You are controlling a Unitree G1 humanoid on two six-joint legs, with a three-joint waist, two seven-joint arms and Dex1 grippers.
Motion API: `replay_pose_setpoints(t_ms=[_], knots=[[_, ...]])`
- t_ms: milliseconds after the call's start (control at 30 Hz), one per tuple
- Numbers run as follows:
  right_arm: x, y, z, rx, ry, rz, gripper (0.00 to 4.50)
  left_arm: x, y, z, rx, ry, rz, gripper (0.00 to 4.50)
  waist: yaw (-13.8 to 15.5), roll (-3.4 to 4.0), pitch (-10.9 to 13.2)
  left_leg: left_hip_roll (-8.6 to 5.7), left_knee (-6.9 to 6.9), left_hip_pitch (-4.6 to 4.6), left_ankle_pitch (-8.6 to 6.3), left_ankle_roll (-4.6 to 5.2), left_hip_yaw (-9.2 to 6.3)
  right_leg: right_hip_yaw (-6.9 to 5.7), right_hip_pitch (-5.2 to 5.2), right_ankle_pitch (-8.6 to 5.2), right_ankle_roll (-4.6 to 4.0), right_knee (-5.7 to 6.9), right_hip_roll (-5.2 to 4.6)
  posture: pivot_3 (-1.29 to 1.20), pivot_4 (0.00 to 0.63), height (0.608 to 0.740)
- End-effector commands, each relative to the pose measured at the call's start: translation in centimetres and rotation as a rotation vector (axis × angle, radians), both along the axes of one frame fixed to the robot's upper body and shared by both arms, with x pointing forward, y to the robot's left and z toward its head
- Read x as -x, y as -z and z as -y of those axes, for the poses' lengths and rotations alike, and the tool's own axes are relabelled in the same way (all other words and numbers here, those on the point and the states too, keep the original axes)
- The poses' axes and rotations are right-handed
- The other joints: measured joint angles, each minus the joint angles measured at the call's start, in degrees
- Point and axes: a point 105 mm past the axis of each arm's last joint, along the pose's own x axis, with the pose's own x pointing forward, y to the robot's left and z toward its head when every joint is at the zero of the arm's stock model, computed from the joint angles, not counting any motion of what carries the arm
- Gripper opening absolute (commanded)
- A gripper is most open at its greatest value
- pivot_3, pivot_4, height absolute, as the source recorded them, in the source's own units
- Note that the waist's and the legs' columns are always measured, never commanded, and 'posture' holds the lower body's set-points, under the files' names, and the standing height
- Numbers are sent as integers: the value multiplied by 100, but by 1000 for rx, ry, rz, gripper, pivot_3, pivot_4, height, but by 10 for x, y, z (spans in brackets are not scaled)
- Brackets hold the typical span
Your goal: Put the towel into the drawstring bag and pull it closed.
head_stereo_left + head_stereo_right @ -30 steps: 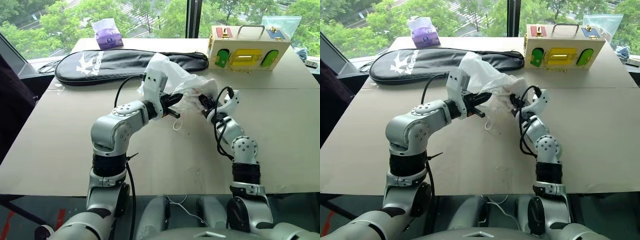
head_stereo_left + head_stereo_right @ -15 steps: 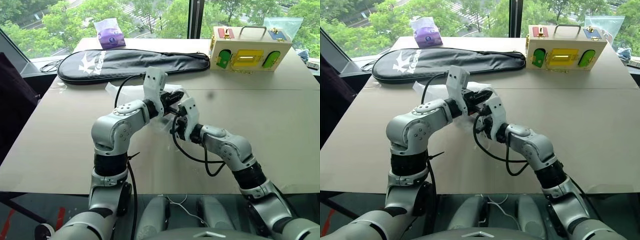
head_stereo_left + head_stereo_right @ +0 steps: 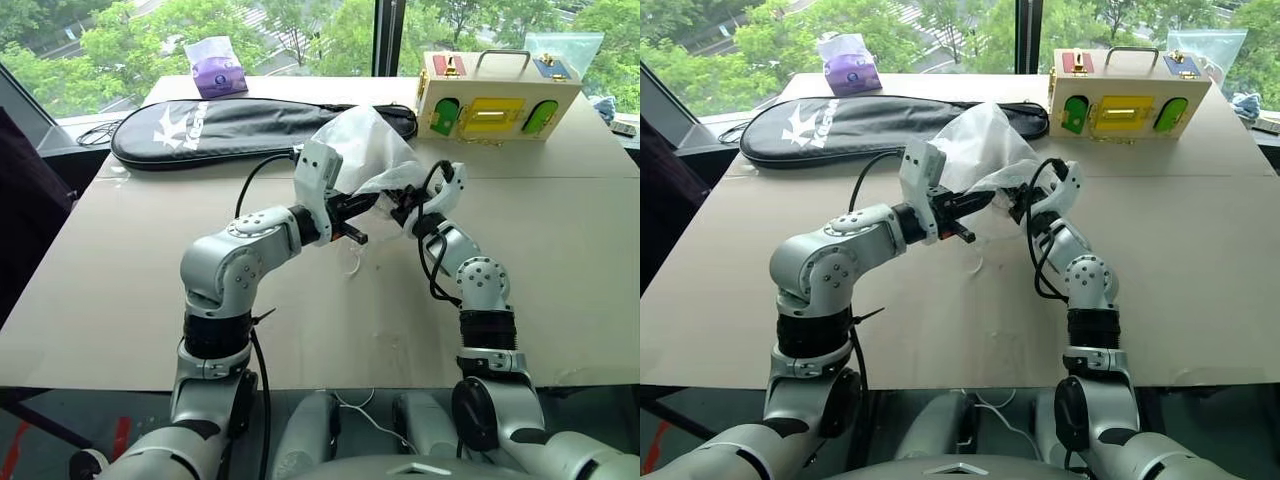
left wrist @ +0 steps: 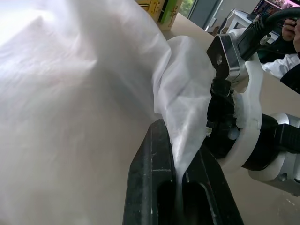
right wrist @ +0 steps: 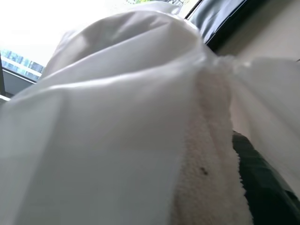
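The drawstring bag point(image 3: 365, 145) is held up off the table point(image 3: 560, 260), puffed into a white dome. My left gripper point(image 3: 358, 206) is shut on the bag's rim, with thin fabric pinched between its black fingers point(image 4: 157, 187). A cord loop point(image 3: 352, 262) dangles below it. My right gripper point(image 3: 404, 212) is at the bag's mouth from the right, pointing into it. In the right wrist view the towel point(image 5: 211, 159), thick and nubby, lies beside one black finger point(image 5: 265, 192) under the bag's smooth fabric point(image 5: 108, 131). Whether that gripper still grips the towel is hidden.
A long black racket case point(image 3: 230, 125) lies across the table behind the bag. A wooden box with coloured latches point(image 3: 495, 95) stands at the back right. A purple packet point(image 3: 215, 68) sits at the back left. A dark shape point(image 3: 25, 220) borders the table's left side.
Half a second ago the bag hung limp and low, with my right gripper drawn back beside the left. The right gripper has since gone forward and up to the mouth, and the bag billows again.
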Motion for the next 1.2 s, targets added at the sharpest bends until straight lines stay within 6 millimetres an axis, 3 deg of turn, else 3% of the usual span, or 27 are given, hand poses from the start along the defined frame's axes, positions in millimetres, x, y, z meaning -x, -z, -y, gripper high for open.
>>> replay_pose_setpoints(t_ms=[33,67,233,367,467,533,700,833,1000,1133,1200], knots=[[20,-15,-26,97,-111,102,4121,-14,-18,-7,10,-82,83,0,18,0,0,1,0,0,0,0,0,0,-1,0,0,3,3,0,150,740],[26,-10,-27,152,-146,116,4473,-18,-19,-9,16,-104,83,0,49,0,0,0,1,0,1,-1,-1,-3,-1,0,0,4,6,0,150,740],[58,-3,-14,337,-277,209,4473,-23,-22,-10,17,-111,95,0,93,-2,1,-16,16,-14,2,1,-1,-5,5,0,2,-13,-8,0,150,740],[100,-6,3,415,-455,315,4473,-29,-23,-14,17,-131,107,0,21,3,5,10,5,-9,-2,6,-2,-3,-1,-1,-1,-7,8,0,150,740],[114,0,1,479,-543,323,4473,-31,-25,-10,21,-129,115,0,32,3,6,8,7,-10,-2,7,-7,-6,3,-1,-1,-8,16,0,150,740],[118,2,-8,520,-576,336,4473,-31,-25,-3,23,-113,117,0,32,-2,9,-1,16,-9,-3,8,-5,-6,7,-1,1,-9,8,0,150,740],[119,-17,-14,428,-560,425,4473,-30,-25,3,20,-95,128,0,52,-7,12,0,20,-9,-2,8,-10,-10,9,0,1,-6,8,0,150,740],[90,-17,1,536,-362,452,4473,-26,-23,8,22,-70,127,0,59,-9,13,-3,20,-10,-2,7,-9,-10,9,0,1,-7,5,0,150,740],[82,-12,1,683,-332,519,4473,-14,-18,18,-21,6,145,0,66,-8,13,-3,19,-9,6,-7,-9,-11,8,0,1,-7,6,0,150,740],[104,-36,9,566,-409,601,4473,-23,-21,8,-20,-61,158,0,68,-10,14,-2,17,-10,9,-12,-9,-10,7,0,1,-8,6,0,150,740],[116,-48,23,530,-425,644,4473,-29,-24,1,-18,-108,171,0,91,-11,14,-1,17,-10,-1,4,-9,-11,7,0,1,-8,4,0,150,740]])
